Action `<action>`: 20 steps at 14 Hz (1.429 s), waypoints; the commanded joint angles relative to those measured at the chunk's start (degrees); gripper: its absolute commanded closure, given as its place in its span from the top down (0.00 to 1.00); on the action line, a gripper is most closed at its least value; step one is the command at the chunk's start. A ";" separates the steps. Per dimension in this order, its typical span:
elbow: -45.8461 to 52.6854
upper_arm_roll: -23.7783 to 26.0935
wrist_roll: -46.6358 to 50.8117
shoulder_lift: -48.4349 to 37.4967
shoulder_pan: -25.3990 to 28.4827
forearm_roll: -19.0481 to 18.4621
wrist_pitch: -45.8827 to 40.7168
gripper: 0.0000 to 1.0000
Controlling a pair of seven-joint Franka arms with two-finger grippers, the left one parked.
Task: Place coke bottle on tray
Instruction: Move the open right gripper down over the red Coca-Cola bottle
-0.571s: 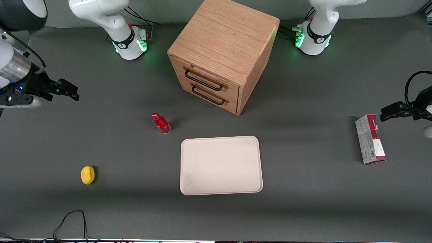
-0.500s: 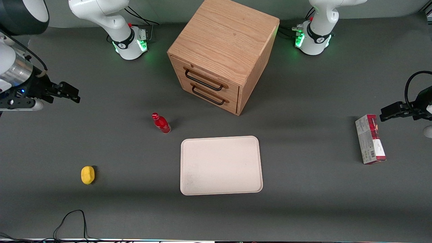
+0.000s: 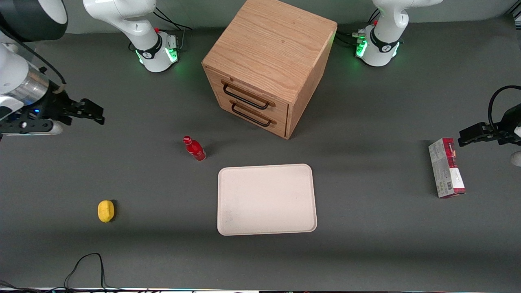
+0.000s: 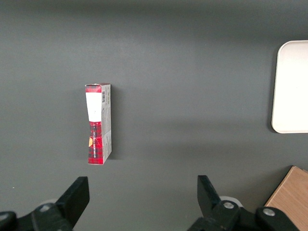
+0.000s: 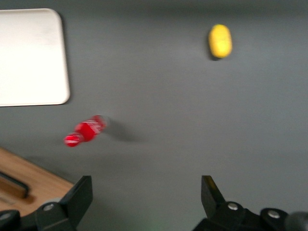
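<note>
Coke bottle stands near the tray, probably in front of the drawers.

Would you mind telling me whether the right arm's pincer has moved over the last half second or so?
Yes. In the front view the pincer, fingers open, has shifted toward the coke bottle, which stands unmoved near the tray.

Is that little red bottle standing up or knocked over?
Standing: the coke bottle rests on its base on the table, cap up, beside the tray. The gripper hangs apart from it, toward the working arm's end, jaws open.
</note>
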 commanded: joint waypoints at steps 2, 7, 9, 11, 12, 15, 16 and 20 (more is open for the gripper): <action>8.54 11.35 13.67 9.25 -2.07 1.29 -1.87 1.00; -5.65 14.88 19.74 9.80 -1.29 1.29 14.62 1.00; -13.65 16.21 20.64 8.91 -1.20 1.20 23.49 1.00; -22.44 16.39 20.73 6.99 -1.11 1.20 32.46 1.00; -25.35 16.39 20.73 6.54 -1.11 1.20 34.94 1.00; -33.19 16.74 20.64 5.13 -0.58 1.03 42.94 1.00; -33.47 16.74 20.64 5.22 -0.58 1.03 43.14 1.00; -33.47 16.74 20.64 5.83 -0.58 0.86 43.31 0.76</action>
